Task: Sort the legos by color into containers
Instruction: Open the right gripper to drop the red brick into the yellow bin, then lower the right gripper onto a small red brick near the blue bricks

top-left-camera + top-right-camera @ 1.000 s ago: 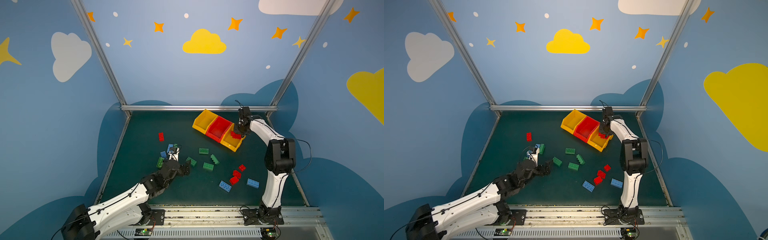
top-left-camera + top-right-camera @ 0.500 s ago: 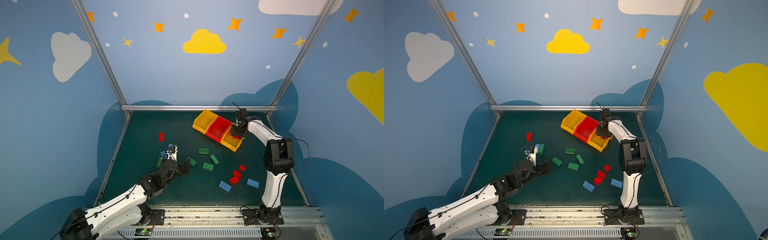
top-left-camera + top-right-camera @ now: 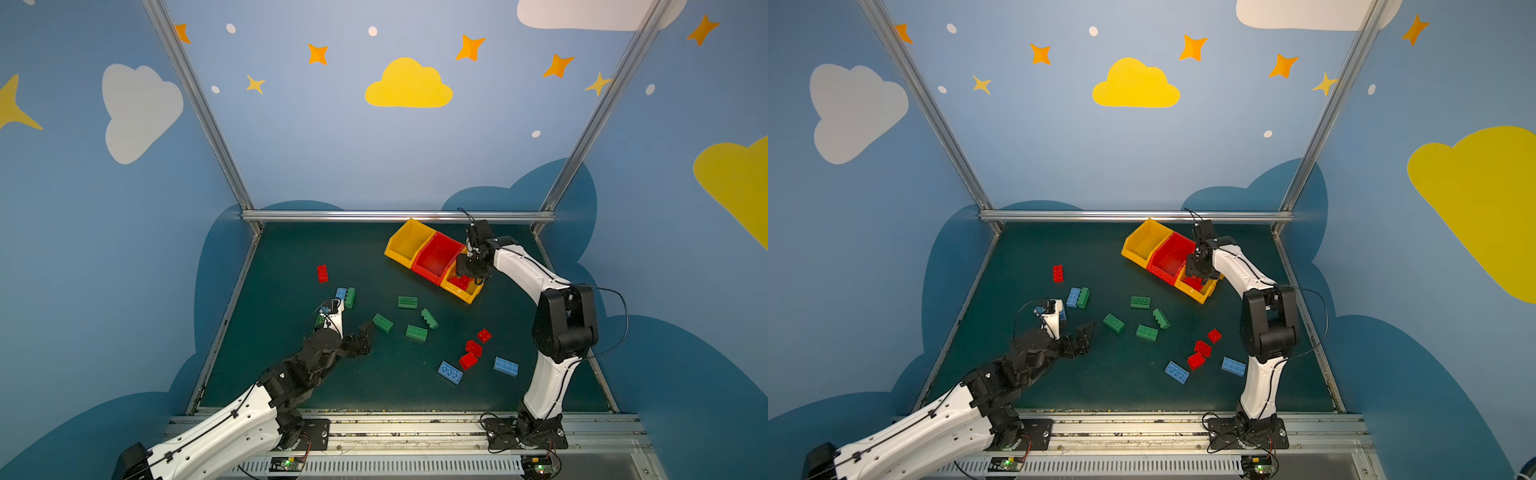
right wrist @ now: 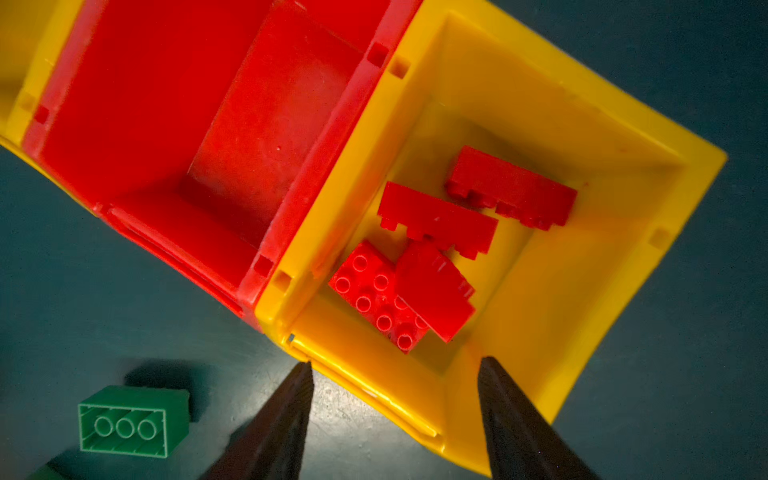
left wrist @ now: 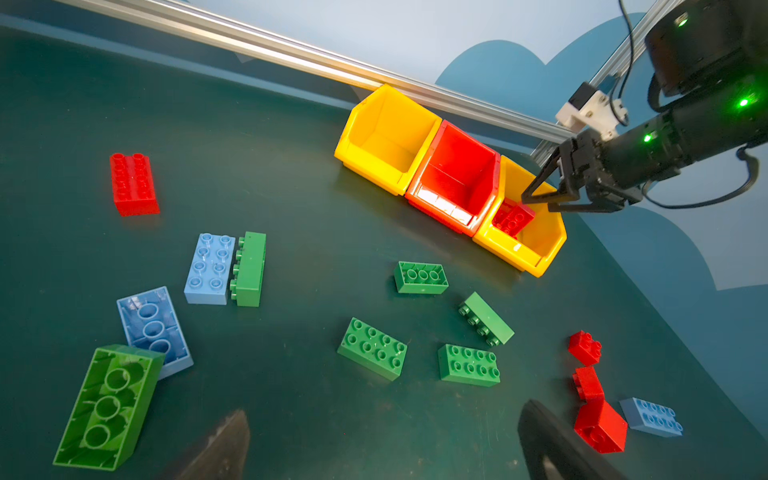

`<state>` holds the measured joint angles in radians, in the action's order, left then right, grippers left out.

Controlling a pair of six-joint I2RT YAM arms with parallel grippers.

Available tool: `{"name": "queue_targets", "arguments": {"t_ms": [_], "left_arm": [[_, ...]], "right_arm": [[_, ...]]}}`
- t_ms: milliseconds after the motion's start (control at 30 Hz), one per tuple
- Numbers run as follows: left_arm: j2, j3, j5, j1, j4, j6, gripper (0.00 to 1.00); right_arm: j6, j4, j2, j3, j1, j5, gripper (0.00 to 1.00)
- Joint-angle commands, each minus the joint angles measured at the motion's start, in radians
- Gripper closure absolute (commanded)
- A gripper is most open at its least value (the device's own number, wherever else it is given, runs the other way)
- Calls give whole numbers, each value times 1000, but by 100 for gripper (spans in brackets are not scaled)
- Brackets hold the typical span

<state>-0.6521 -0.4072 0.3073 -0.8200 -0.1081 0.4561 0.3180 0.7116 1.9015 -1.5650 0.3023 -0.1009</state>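
Three joined containers stand at the back: a yellow bin [image 3: 409,245], a red bin [image 3: 438,259] and a second yellow bin [image 3: 467,293] [image 4: 582,124]. Several red legos [image 4: 432,286] lie in that second yellow bin. My right gripper [image 3: 465,276] [image 4: 397,362] hangs open and empty over its front rim. Loose on the mat are green legos [image 3: 416,333], blue legos [image 3: 450,372] and red legos [image 3: 473,348]. My left gripper [image 3: 365,332] [image 5: 384,411] is wide open and empty, well above the mat, just short of a green brick [image 3: 382,323] [image 5: 372,348].
A lone red brick [image 3: 322,273] lies at the left, and a blue and green pair [image 3: 345,296] lies side by side nearer the middle. Two upturned bricks, blue [image 5: 153,328] and green [image 5: 106,407], lie beside my left wrist. An aluminium rail [image 3: 395,215] bounds the back.
The right gripper's jaws have opened over the right-hand yellow bin, and the red brick it carried now lies inside. The left arm has barely shifted.
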Motion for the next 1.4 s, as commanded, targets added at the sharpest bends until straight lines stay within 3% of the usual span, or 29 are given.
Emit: {"name": "queue_targets", "arguments": {"t_ms": [0, 167, 467, 700, 1100, 1367], "left_arm": [[39, 8, -5, 3, -25, 11, 0], [50, 16, -25, 2, -18, 11, 0], [-34, 21, -141, 1, 73, 24, 0], [-76, 23, -189, -5, 114, 33, 0], [14, 57, -154, -13, 60, 49, 0], [16, 62, -146, -13, 53, 47, 0]], "right_arm": [[5, 32, -79, 13, 2, -25, 38], [15, 57, -194, 101, 8, -46, 31], [194, -6, -496, 576, 26, -71, 24], [281, -79, -529, 763, 31, 6, 24], [430, -196, -494, 838, 27, 7, 27], [470, -224, -454, 841, 3, 3, 43]]}}
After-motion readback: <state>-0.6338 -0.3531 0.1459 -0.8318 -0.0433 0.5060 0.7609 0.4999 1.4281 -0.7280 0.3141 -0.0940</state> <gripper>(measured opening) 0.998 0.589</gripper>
